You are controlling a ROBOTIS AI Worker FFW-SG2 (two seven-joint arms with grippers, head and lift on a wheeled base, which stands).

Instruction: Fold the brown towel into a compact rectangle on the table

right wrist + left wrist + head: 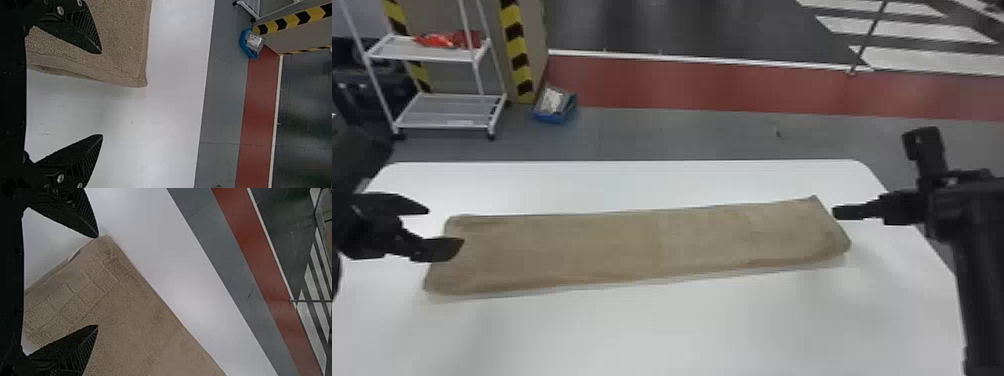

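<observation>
The brown towel lies flat on the white table as a long, narrow strip, its length running from near the left edge to near the right edge. It is set slightly askew, the right end somewhat closer to the far edge than the left. At the ends, layered borders are visible.

The left tool is at the towel's left end, towards the table's left edge. Its fingers stand wide apart, with nothing gripped; in the left wrist view, one finger of the left tool is over the towel and the other is beside a corner. The right tool is at the towel's right end, near the table's right edge. It too is spread wide and holds nothing, one finger over the towel near a corner and the other over the table. Contact between fingers and cloth cannot be determined.

Beyond the table's far edge, a white wire rack and a blue container stand on the floor.
</observation>
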